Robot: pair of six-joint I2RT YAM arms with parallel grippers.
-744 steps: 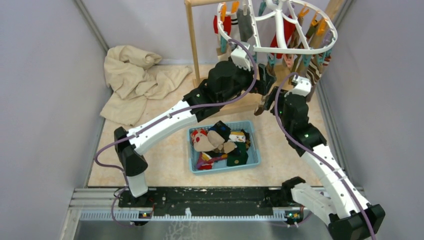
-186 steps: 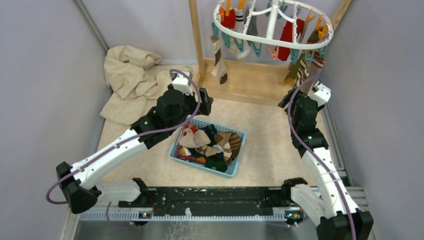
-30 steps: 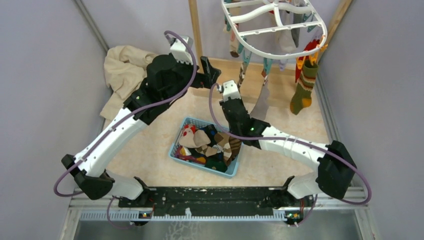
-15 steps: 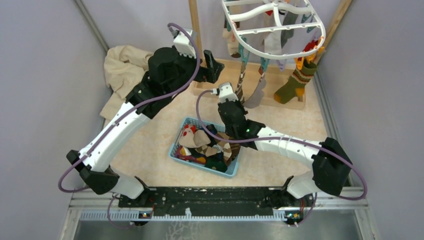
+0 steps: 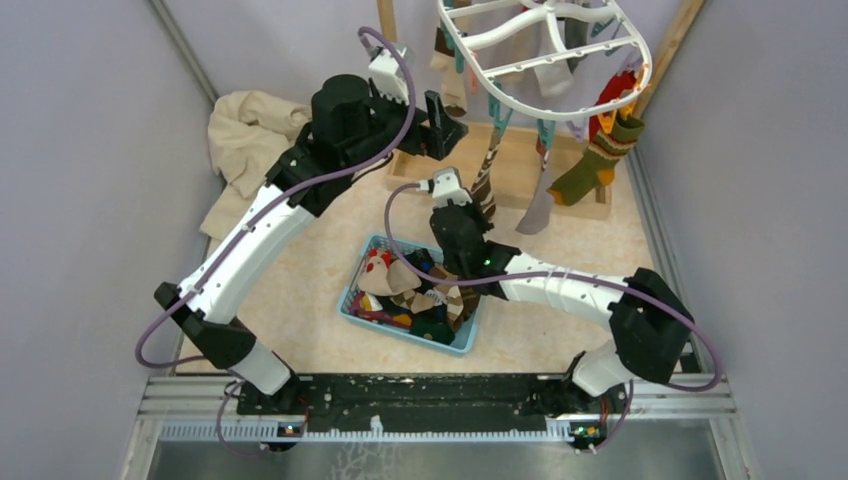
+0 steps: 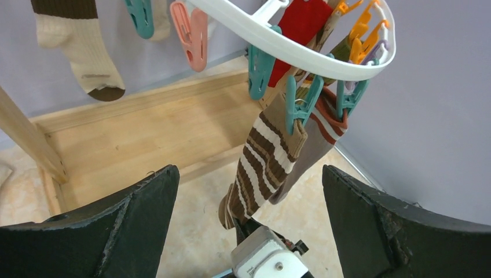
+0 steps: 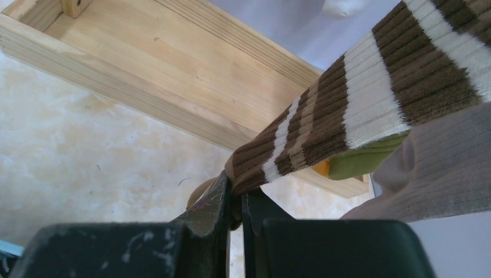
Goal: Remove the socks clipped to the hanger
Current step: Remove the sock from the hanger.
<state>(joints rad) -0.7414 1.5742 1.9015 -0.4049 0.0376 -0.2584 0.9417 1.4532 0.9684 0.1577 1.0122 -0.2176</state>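
Fingers (image 7: 204, 219) of the right gripper (image 7: 235, 200) are pinched shut on the toe of the brown-and-cream striped sock (image 6: 263, 165) — same grip as half a second ago. The left gripper (image 6: 249, 174), jaws wide apart and empty, has moved up closer to the hanger (image 6: 301, 53). Sock hangs from a teal clip (image 6: 297, 104) on the hanger rim — long axis slants down-left, toe lowest.
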